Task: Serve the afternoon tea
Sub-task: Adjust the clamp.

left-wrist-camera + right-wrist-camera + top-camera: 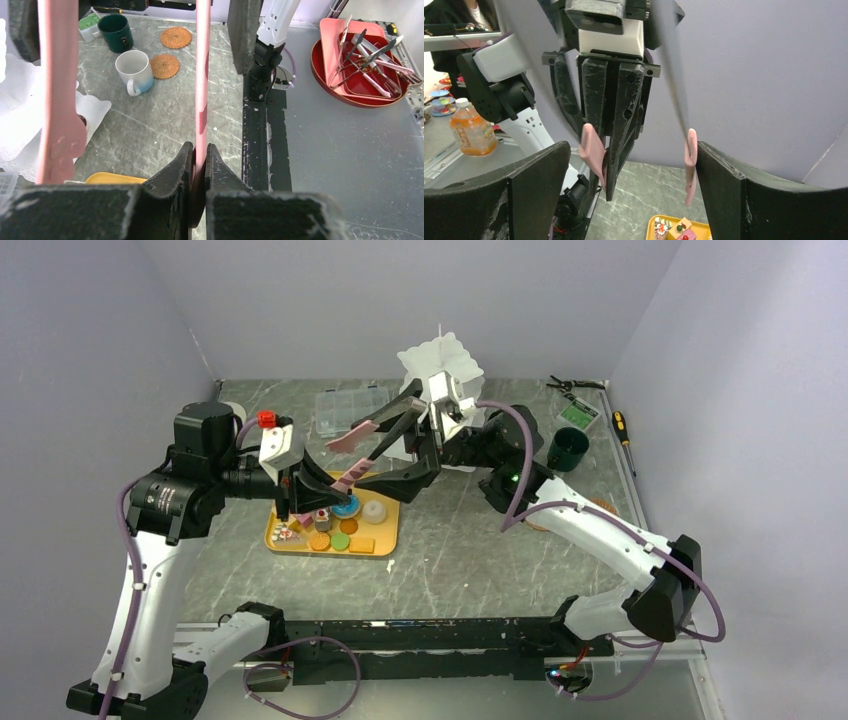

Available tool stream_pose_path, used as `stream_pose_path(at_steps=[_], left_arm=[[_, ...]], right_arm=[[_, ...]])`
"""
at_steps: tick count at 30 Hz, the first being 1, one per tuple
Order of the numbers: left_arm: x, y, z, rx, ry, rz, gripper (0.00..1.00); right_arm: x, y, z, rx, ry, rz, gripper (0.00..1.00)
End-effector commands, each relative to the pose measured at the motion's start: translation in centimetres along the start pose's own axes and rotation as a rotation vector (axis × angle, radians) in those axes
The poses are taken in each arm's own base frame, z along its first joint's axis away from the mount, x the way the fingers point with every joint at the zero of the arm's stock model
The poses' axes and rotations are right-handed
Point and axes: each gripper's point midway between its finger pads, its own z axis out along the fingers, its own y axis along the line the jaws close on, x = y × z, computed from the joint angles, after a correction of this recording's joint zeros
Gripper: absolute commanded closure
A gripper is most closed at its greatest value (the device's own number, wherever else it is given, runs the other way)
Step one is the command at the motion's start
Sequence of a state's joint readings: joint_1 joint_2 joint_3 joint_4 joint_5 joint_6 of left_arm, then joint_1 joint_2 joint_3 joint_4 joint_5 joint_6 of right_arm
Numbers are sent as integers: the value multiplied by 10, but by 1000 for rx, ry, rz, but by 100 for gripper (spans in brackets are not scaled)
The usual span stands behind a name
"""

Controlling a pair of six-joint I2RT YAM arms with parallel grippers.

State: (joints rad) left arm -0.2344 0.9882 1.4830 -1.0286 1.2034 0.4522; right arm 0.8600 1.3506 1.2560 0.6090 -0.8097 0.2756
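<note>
Above the yellow tray [380,540] of toy pastries [332,525], my left gripper [335,485] is shut on one arm of the pink tongs [352,440]. The left wrist view shows its jaws [200,150] clamped on that arm, with the other tong arm [55,100] free. My right gripper [362,455] stands open, its fingers outside both tong arms. In the right wrist view one pink arm [690,160] lies close to the right finger [744,200]. The white scalloped stand [440,365] is behind, and the dark-green mug [567,448] is to the right. A white mug [134,70] and two cork coasters [165,66] show in the left wrist view.
A clear compartment box [350,410] lies at the back of the table. Pliers [575,385] and a screwdriver [622,425] lie at the back right. Off the table are a red tray of tools [370,65] and an orange drink bottle [471,132].
</note>
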Motion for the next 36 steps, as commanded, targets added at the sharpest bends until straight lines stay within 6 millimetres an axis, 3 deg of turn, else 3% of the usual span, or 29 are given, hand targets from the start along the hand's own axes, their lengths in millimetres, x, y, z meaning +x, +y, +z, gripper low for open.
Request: stream_pose_path(at_steps=[1, 11, 19, 25, 32, 36], left_arm=[[-3, 1, -2, -8, 2, 74, 97], [2, -3, -4, -10, 17, 97, 97], [2, -2, -4, -18, 18, 107, 97], [-1, -2, -4, -22, 12, 107, 97], [0, -2, -6, -31, 26, 134, 97], [2, 0, -6, -35, 33, 150, 97]], right_arm=[[-17, -4, 10, 1, -16, -44, 4], [-19, -3, 9, -55, 50, -4, 17], [-23, -8, 1, -29, 88, -7, 16], [-23, -10, 2, -25, 80, -1, 30], [-22, -13, 3, -15, 111, 8, 29], [-21, -14, 3, -9, 114, 8, 20]])
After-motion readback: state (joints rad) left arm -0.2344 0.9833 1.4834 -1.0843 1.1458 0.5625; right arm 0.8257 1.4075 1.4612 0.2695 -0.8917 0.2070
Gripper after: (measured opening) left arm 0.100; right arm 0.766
